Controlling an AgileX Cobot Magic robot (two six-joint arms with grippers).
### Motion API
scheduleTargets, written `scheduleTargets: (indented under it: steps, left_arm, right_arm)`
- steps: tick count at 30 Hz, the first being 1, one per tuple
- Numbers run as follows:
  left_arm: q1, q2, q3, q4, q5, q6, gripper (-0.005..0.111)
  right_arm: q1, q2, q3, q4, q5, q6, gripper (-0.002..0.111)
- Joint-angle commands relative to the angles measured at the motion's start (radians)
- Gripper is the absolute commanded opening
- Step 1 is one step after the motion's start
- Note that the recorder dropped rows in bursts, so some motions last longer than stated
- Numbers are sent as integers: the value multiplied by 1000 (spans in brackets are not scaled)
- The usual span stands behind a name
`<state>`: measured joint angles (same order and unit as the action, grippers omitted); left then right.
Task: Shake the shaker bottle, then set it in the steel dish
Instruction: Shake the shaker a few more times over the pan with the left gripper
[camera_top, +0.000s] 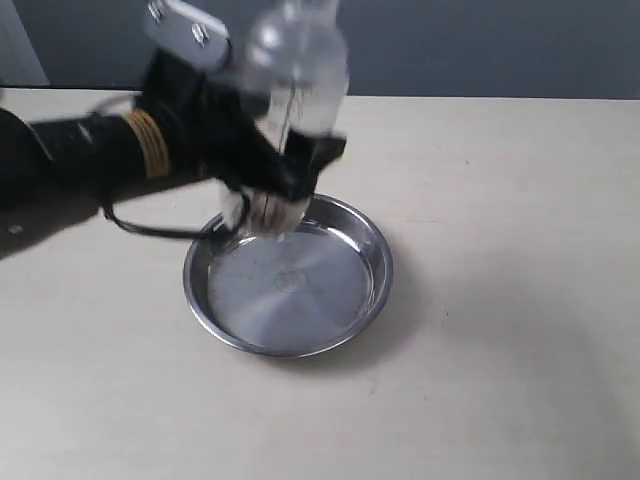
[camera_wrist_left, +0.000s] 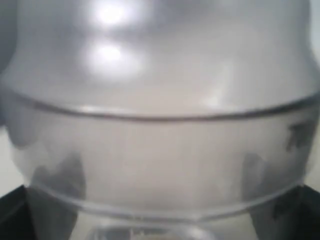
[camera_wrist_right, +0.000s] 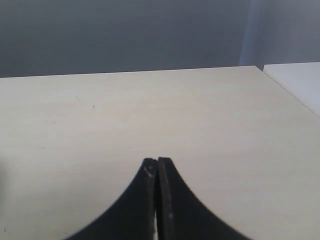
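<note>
The shaker bottle (camera_top: 296, 90) is held upright in the air, blurred by motion, above the far rim of the steel dish (camera_top: 370, 290). My left gripper (camera_top: 278, 172) is shut on the bottle's lower body, its black arm coming in from the left. In the left wrist view the frosted bottle (camera_wrist_left: 160, 125) fills nearly the whole picture, with dark fingers (camera_wrist_left: 55, 175) showing through its sides. My right gripper (camera_wrist_right: 157, 161) is shut on nothing above bare table and does not show in the exterior view.
The steel dish sits on a pale wooden table (camera_top: 500, 200). A dark grey wall (camera_top: 480, 45) runs behind the table's far edge. The right wrist view shows the table's corner (camera_wrist_right: 257, 67) and a white surface (camera_wrist_right: 300, 80) beyond it.
</note>
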<state>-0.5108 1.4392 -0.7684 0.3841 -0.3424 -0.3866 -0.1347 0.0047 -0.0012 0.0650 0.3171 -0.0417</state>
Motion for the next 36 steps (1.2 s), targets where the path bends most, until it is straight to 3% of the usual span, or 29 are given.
scheduleTargets:
  steps: [1,5,7,10,12,16,18,20,24,26,28,33,36]
  left_arm:
    - [3,75,43,-33,-68,2,0]
    - [3,-6,-2,-5,-188,-11,0]
    - [10,-53,-31,-14,-173,30,0]
    - [6,61,35,-35,-115,23,0]
    - [6,143,61,-72,-156,-26,0]
    - [10,-8,-18,1,-282,-24,0]
    - [12,-51,-69,-4,-173,-19,0]
    - [10,18,-39,-5,-47,-25,0]
    - [10,169,4,-2,18,-190,0]
    - [10,61,-12,98,-41,-238,0]
    - [18,-22,-41,120,-130,-126,0]
    - [19,135,34,13,-100,-84,0]
    - [19,54,13,38,-194,-134,0]
  right_arm:
    - [-3,-5,1,1,-12,-2,-1]
    - [-3,-5,1,1,-12,-2,-1]
    - [-3,-5,1,1,-12,-2,-1]
    - [-3,-5,1,1,-12,-2,-1]
    - [-3,-5,1,1,-12,-2,-1]
    - [-3,-5,1,1,-12,-2,-1]
    - [-3,-5,1,1,-12,-2,-1]
    - [-3,-5,1,1,-12,-2,-1]
    - [-3,-5,1,1,-12,-2,-1]
    - [-3,-5,1,1,-12,-2,-1]
    - [-3,-5,1,1,-12,-2,-1]
    - [-3,-5,1,1,-12,-2,-1]
    - [-3,-5,1,1,-12,-2,-1]
